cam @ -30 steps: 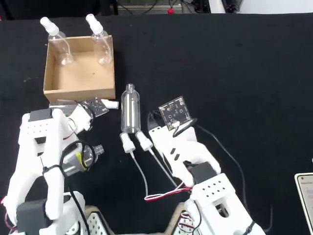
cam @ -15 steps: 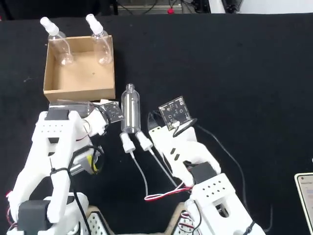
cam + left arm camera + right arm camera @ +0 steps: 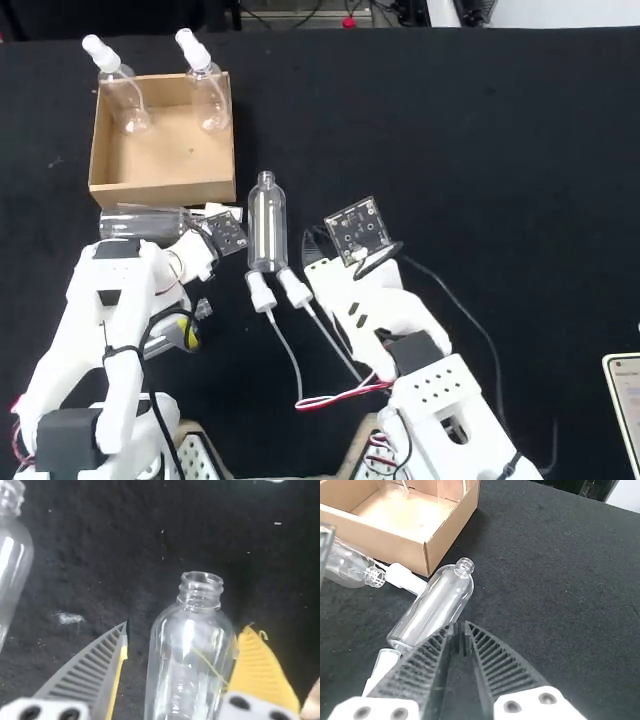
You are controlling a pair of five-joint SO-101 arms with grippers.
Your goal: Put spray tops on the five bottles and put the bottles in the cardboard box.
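Left tool [image 3: 186, 627] is seen spread about an uncapped bottle [image 3: 192, 665]. The yellow finger [image 3: 257, 670] is laid against one side, while a dark gap is left beside the grey finger [image 3: 95, 675], so the bottle is judged straddled, not clenched. In the high view it is found low on the black surface [image 3: 450, 150], under the left arm.

Right tool [image 3: 461, 627] is pressed shut on nothing and is pointed at the base of the mid bottle [image 3: 432, 607], which is laid flat with its open neck away from the arms. Two spray tops [image 3: 262, 292] are set just beside that base, their thin tubes trailed toward the arms. A third bare bottle [image 3: 145, 222] is laid along the front of the box [image 3: 160, 188], with a loose top [image 3: 400, 577] close by its neck. Two capped bottles [image 3: 125, 100] are leaned on the far wall inside the box.

The bottles are judged to be light, thin, clear plastic, fairly stiff, smooth enough to slip and round enough to roll when nudged. Hold is best taken across the straight body below the shoulder, with modest squeeze. The threaded neck is best left free for a top. The tops are best taken by the head, since the tubes are likely to bend.
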